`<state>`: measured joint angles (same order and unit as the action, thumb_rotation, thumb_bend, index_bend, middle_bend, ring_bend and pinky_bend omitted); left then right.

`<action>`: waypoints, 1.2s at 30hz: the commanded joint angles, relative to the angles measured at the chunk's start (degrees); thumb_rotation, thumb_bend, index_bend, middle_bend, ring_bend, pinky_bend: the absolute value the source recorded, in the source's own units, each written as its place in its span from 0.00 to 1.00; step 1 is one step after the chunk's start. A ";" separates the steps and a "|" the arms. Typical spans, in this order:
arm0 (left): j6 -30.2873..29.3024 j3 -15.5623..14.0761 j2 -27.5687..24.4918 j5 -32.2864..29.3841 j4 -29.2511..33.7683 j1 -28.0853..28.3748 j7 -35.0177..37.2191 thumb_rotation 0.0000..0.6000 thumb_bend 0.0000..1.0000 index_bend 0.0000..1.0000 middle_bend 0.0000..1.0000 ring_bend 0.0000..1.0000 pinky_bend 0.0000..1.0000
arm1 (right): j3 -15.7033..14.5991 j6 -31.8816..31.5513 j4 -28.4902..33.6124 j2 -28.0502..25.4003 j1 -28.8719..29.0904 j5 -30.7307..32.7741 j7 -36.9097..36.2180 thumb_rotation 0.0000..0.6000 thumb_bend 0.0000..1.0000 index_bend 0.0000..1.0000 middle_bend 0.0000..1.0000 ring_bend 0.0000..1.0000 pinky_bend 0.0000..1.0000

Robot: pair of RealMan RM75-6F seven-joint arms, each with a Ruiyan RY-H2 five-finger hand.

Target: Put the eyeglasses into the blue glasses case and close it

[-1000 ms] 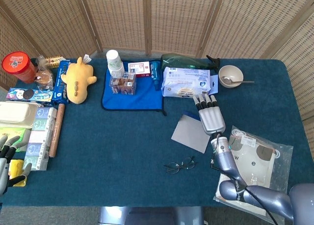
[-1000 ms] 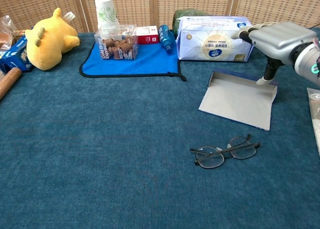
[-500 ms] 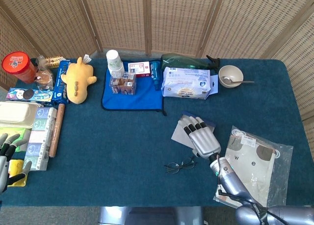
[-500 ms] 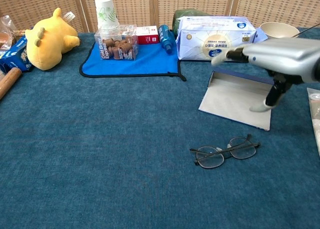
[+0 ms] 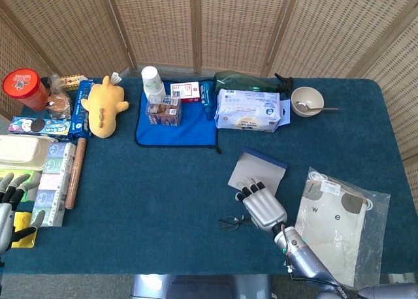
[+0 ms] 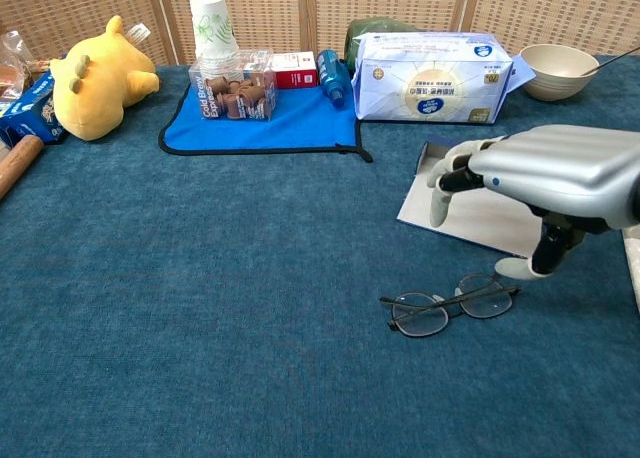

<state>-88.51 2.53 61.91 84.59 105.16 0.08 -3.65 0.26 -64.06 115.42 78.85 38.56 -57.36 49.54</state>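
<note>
Teal felt covers your table [image 6: 200, 308], wicker screens behind. Your right hand [image 6: 560, 173] hovers palm-down above the eyeglasses [image 6: 450, 303], fingers apart and lightly curled, holding nothing; you're at the reach-to-grasp step. The open blue glasses case [image 6: 470, 213] lies just at the eyeglasses' 12 o'clock. Next, lower and pinch the frame. From the head view, your hand hides the right part of the eyeglasses; your left hand [image 5: 12, 204], fingers spread, is cut off at the edge.

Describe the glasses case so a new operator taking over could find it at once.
Start at the big white tissue pack at the back of the table; just in front of it, toward the robot, lies the glasses case, open and flat. It shows a pale grey inside with a dark blue rim, and the right hand hovers over its near edge, beside the eyeglasses.
</note>
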 commanded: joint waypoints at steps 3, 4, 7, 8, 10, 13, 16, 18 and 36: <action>0.12 -0.01 0.10 -0.04 -0.08 0.11 0.07 1.00 0.30 0.23 0.16 0.01 0.00 | -1.13 -2.00 2.33 0.98 0.54 2.94 4.11 1.00 0.28 0.30 0.15 0.06 0.13; 0.14 -0.01 0.10 -0.07 -0.09 0.12 0.10 1.00 0.30 0.23 0.16 0.01 0.00 | -1.33 -2.32 2.57 1.20 0.60 3.38 4.77 1.00 0.28 0.30 0.15 0.06 0.13; 0.18 -0.10 0.16 -0.09 -0.28 0.10 0.27 1.00 0.30 0.23 0.16 0.01 0.00 | -1.91 -3.51 3.06 2.16 0.67 4.23 6.44 1.00 0.28 0.30 0.15 0.06 0.14; 0.15 -0.15 0.21 -0.05 -0.35 0.08 0.35 1.00 0.30 0.23 0.16 0.01 0.00 | -2.12 -4.03 3.07 2.58 0.65 4.30 6.97 1.00 0.28 0.30 0.15 0.06 0.14; 0.13 -0.23 0.24 -0.03 -0.43 0.03 0.48 1.00 0.30 0.23 0.16 0.01 0.00 | -2.42 -4.61 3.08 3.18 0.60 4.31 7.49 1.00 0.28 0.30 0.15 0.06 0.14; 0.07 -0.33 0.27 -0.08 -0.60 -0.07 0.62 1.00 0.30 0.23 0.16 0.01 0.00 | -2.90 -5.08 2.78 4.02 0.61 4.11 8.11 1.00 0.28 0.29 0.15 0.06 0.14; -0.06 -0.39 0.30 -0.02 -0.69 -0.15 0.79 1.00 0.30 0.23 0.16 0.01 0.00 | -3.06 -5.29 1.96 4.95 0.43 3.30 7.51 1.00 0.28 0.30 0.15 0.06 0.14; -0.16 -0.43 0.35 0.02 -0.86 -0.23 1.05 1.00 0.30 0.23 0.16 0.01 0.00 | -3.41 -5.55 0.75 5.75 0.07 2.24 6.81 1.00 0.28 0.30 0.15 0.06 0.14; -0.77 -0.59 0.47 0.10 -1.89 -0.70 2.40 1.00 0.30 0.23 0.16 0.01 0.00 | -5.25 -5.14 -3.55 9.78 -1.01 0.76 6.85 1.00 0.29 0.30 0.16 0.04 0.14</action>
<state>-89.27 1.93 62.39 84.70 103.27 -0.61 -1.26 -5.03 -69.33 112.01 88.47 37.56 -56.50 56.54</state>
